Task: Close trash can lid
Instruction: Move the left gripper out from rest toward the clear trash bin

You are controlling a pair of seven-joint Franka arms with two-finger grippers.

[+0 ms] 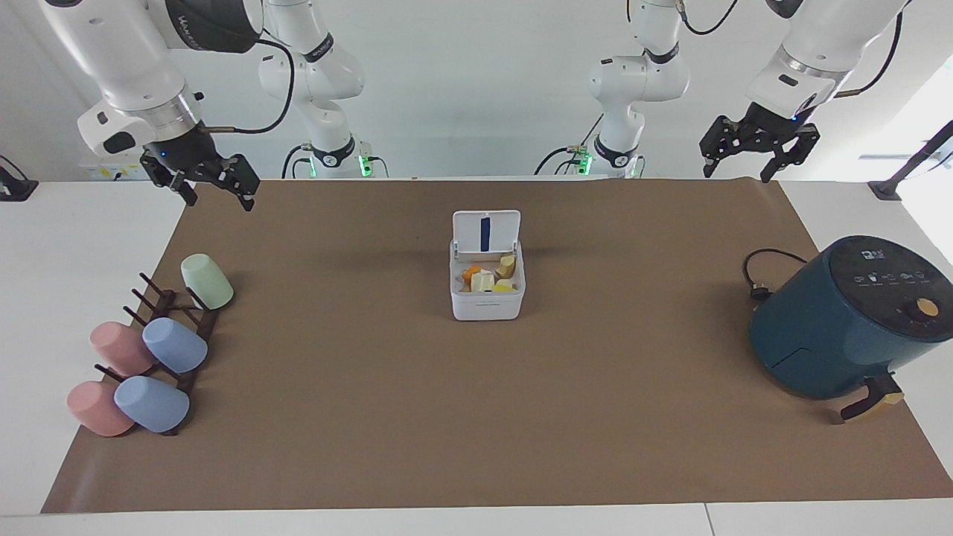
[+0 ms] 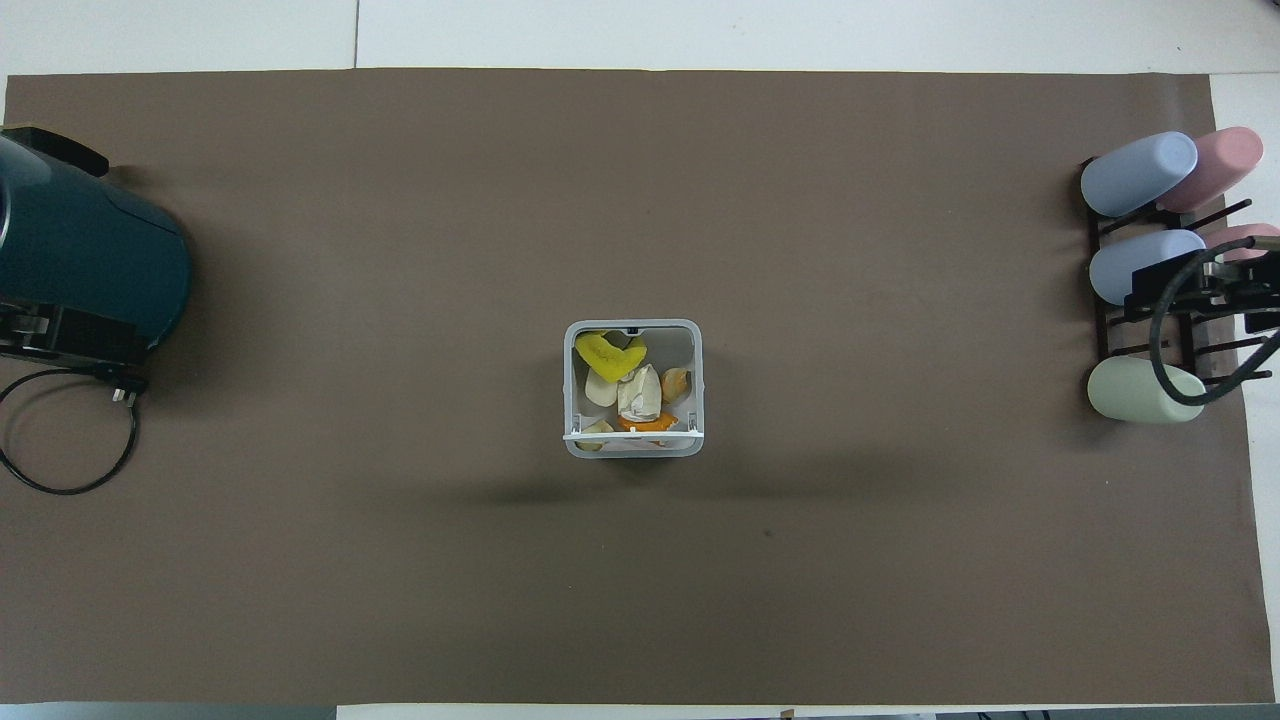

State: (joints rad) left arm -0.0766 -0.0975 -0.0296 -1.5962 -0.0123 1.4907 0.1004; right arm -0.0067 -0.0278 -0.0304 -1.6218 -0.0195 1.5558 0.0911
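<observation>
The small white trash can [image 1: 488,304] stands in the middle of the brown mat and also shows in the overhead view [image 2: 572,385]. Its lid [image 1: 486,231] stands upright on the edge nearer the robots, its underside with the dark blue strip turned away from them. From overhead the lid [image 2: 630,437] shows edge-on. Yellow, orange and pale scraps lie inside. My right gripper [image 1: 216,195] is open and empty, raised over the mat's edge at the right arm's end. My left gripper [image 1: 739,170] is open and empty, raised over the mat's edge at the left arm's end.
A dark teal air fryer [image 1: 841,320] [image 2: 80,250] with a black cord [image 1: 759,272] stands at the left arm's end. A dark rack [image 1: 182,327] holding several pastel cups [image 2: 1140,170] stands at the right arm's end.
</observation>
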